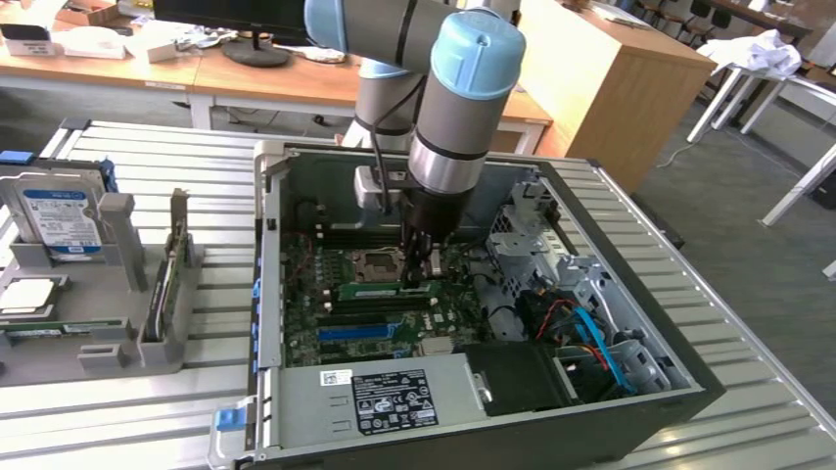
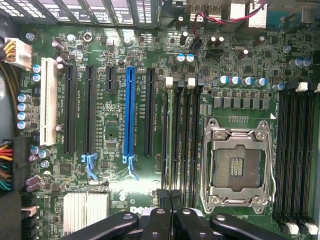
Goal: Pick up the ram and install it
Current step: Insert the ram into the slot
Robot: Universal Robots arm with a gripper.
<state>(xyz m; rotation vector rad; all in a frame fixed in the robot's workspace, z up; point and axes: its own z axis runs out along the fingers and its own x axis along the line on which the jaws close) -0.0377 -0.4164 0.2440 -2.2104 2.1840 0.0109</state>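
Gripper (image 1: 421, 276) fingers pinched narrow on ram (image 1: 388, 290), mid-frame ext. view; if misaligned w/ slot (image 2: 186, 140), could jam or crack.

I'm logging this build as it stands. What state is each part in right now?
gripper: shut on the ram.
ram: standing in a memory slot, apparently not seated.
memory slots: one with the ram in it, the others empty.
blue expansion slot: empty.
CPU socket: bare, no cooler.
computer case: lying on its side, open.
hard drive: upright in its grey holder.
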